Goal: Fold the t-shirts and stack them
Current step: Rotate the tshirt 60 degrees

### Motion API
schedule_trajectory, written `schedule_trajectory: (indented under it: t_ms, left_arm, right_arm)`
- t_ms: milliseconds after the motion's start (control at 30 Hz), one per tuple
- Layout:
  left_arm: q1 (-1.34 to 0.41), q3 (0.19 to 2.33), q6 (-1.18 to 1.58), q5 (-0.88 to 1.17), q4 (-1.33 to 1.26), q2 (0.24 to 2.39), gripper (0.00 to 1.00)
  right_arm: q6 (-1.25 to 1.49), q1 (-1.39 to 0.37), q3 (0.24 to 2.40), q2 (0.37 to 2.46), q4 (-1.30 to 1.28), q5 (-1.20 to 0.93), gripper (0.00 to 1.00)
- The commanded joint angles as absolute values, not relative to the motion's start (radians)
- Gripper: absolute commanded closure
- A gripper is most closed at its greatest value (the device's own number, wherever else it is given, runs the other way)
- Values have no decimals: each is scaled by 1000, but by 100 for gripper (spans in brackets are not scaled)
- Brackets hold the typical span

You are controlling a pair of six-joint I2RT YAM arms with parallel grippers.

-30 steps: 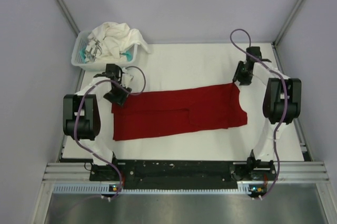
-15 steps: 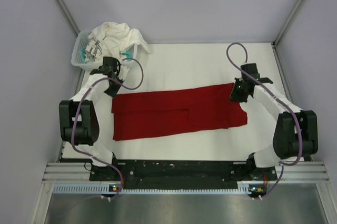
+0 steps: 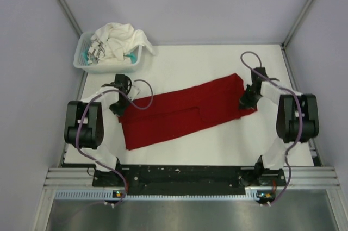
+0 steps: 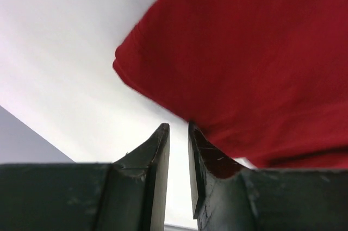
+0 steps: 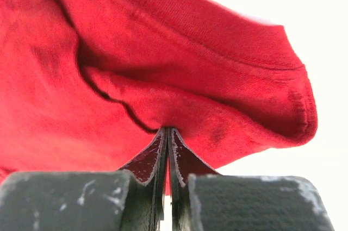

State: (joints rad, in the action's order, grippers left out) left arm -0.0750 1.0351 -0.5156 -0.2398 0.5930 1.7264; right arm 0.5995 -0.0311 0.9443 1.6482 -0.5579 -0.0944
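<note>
Clearly, the right end effector (image 5: pixel 167 130) is pinching the red t-shirt (image 3: pixel 185 112) at frame right. The left end effector (image 4: pixel 178 125) is gaping narrowly beside the hem, needing reseating.

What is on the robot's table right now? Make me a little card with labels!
red shirt: folded into a long strip, lying slanted across the table
white shirt: crumpled, heaped in the basket
basket: far left corner
right gripper: shut, pinching the red shirt's right end
left gripper: at the red shirt's left end, thin gap between the jaws; unclear if it grips cloth
stack: not started
</note>
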Motion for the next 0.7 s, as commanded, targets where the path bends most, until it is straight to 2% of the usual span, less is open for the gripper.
schedule_trajectory:
  t_ms: [0, 167, 233, 367, 500, 600, 633, 667]
  left_arm:
    - [-103, 948, -572, -128, 734, 1564, 73]
    - [-164, 933, -658, 119, 995, 1398, 66]
    - [-169, 949, -681, 201, 1058, 1332, 64]
    - [-169, 1011, -672, 197, 1008, 1281, 58]
    - [-169, 1096, -591, 51, 830, 1397, 60]
    - [-169, 1198, -554, -21, 783, 1537, 62]
    - [-169, 1219, -555, -28, 769, 1587, 60]
    - [-169, 1233, -563, -34, 755, 1617, 58]
  right_arm:
    - [542, 43, 1317, 1881, -524, -37, 100]
    - [506, 43, 1840, 2170, -694, -107, 100]
    - [479, 41, 1913, 2172, -721, -142, 100]
    - [442, 41, 1823, 2047, -727, -57, 100]
    - [433, 43, 1591, 1922, -726, -11, 98]
    - [425, 44, 1475, 1867, -723, 43, 87]
    - [426, 46, 1448, 1861, -721, 60, 72]
    - [426, 51, 1422, 1856, -719, 69, 68]
